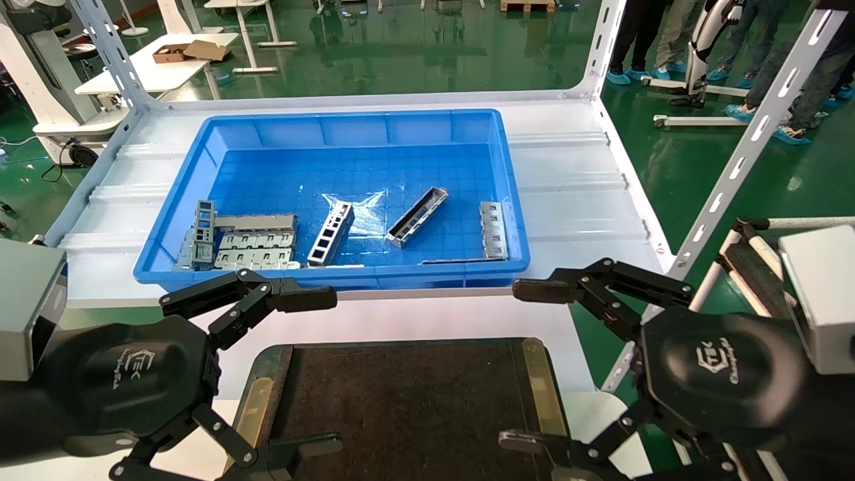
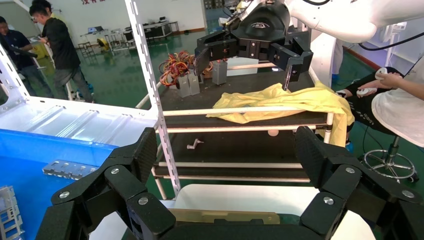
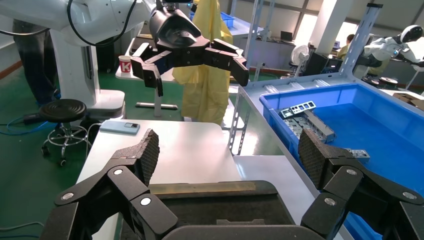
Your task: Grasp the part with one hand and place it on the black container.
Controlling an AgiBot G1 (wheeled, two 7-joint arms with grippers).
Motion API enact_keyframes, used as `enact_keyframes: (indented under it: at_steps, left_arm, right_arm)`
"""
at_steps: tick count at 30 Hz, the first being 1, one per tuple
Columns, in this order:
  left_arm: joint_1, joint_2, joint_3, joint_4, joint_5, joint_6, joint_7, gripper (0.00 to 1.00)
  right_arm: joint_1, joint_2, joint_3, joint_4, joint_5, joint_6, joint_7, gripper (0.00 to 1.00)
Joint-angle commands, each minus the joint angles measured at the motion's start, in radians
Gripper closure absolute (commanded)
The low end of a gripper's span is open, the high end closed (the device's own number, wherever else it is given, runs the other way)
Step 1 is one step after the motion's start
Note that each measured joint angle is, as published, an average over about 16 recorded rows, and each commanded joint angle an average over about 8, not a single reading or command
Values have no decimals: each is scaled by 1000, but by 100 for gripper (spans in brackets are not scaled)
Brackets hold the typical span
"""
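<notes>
The part (image 1: 416, 216), a narrow grey metal channel, lies at an angle on the floor of the blue bin (image 1: 514, 200), right of its middle. The black container (image 1: 401, 401) sits on the white table nearest me, with a brass strip along each side; it also shows in the right wrist view (image 3: 225, 210). My left gripper (image 1: 314, 371) is open and empty over the container's left edge, and shows in its own view (image 2: 226, 150). My right gripper (image 1: 521, 364) is open and empty over the container's right edge, and shows in its own view (image 3: 227, 155). Both are short of the bin.
In the bin, a ladder-like strip (image 1: 330, 234) lies left of the part, flat slotted plates (image 1: 257, 248) are stacked at the front left, and another plate (image 1: 493, 229) lies at the right wall. A slanted rack upright (image 1: 755, 133) stands to the right.
</notes>
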Motion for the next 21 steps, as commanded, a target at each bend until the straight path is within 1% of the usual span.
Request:
enact_keyframes:
  at_steps: [1,6,11,21]
  left_arm:
    - [1,-1,-1,-1,-2,2,0,0]
    - [-11,7,5,5,22,-20,2,0]
    - [-41,32,24,12,70,-54,-6,0]
    - [-167,121,96,71,202,-100,-50,0]
  right_arm:
    - [0,0,0,0,0,0,0,0]
    - [0,0,0,0,0,0,0,0]
    - [0,0,0,-1,0,0,0,0]
    - [0,0,-1,-1,0,0,0,0]
